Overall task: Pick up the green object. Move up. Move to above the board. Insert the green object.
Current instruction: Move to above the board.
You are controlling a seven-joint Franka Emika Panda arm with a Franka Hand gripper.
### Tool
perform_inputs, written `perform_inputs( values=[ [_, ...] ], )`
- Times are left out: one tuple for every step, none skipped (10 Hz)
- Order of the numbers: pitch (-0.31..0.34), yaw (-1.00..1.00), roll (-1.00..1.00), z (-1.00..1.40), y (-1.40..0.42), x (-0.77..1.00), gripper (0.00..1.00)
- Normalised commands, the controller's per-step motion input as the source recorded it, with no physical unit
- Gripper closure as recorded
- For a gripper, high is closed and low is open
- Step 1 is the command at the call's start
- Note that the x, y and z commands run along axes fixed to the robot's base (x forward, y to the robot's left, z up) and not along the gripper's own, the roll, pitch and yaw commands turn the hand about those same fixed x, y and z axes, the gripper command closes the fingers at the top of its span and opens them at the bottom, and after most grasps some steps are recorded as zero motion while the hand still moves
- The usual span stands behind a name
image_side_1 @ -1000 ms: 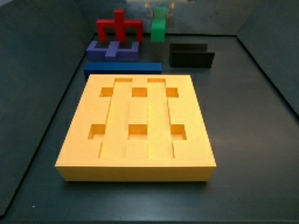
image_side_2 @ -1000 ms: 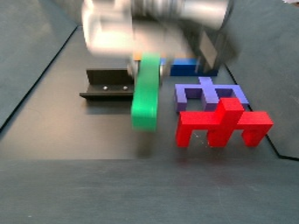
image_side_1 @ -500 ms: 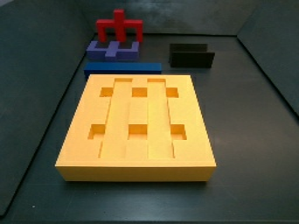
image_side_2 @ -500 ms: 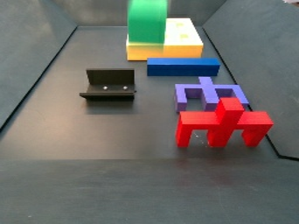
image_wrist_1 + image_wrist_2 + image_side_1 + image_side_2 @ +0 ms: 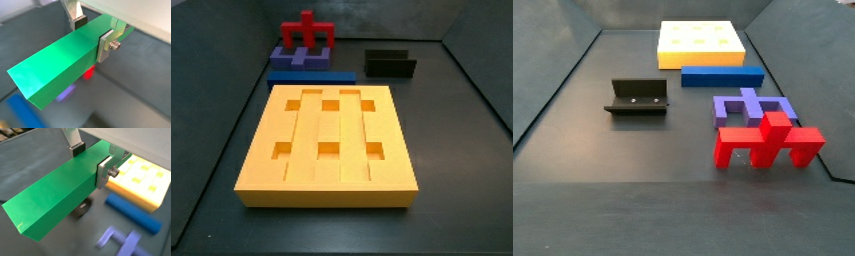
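Wrist views: gripper (image 5: pixel 92 34) has its jaws clamped across the width of the green object (image 5: pixel 63 67), silver fingers (image 5: pixel 104 172) pressed flat on both long faces. Grip sits near mid-length, so the bar overhangs the pads on both sides. The bar looks rigid and smooth-faced, probably light; that overhang may let it pivot between the pads if bumped, though the hold near mid-length keeps it steadier. In a wrist view the board (image 5: pixel 143 180) lies below and beyond the bar, apart from it. Side views: neither bar nor gripper in frame; board (image 5: pixel 327 142) unoccupied, blue bar (image 5: pixel 722 76) against its edge, fixture (image 5: pixel 640 97) and red piece (image 5: pixel 767 141) well apart from it.
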Motion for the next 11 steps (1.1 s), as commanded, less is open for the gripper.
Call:
perform_inputs(
  values=[
    [0.192, 0.15, 0.15, 0.16, -1.40, -0.17, 1.00],
    [0.106, 0.08, 0.07, 0.15, -1.40, -0.17, 1.00],
    [0.045, 0.04, 0.04, 0.16, -1.40, -0.17, 1.00],
    [0.027, 0.03, 0.03, 0.16, -1.40, -0.18, 1.00],
    [0.017, 0.02, 0.01, 0.16, -1.40, -0.18, 1.00],
    [0.022, 0.02, 0.00, 0.17, -1.40, -0.18, 1.00],
    [0.024, 0.01, 0.00, 0.18, -1.40, -0.17, 1.00],
    [0.041, 0.01, 0.01, 0.20, -1.40, -0.16, 1.00],
    [0.063, 0.01, 0.01, 0.22, -1.40, -0.13, 1.00],
    [0.091, 0.01, 0.00, 0.11, -0.65, -0.04, 1.00],
    [0.125, 0.01, 0.01, 0.04, -0.19, 0.04, 1.00]
  ],
)
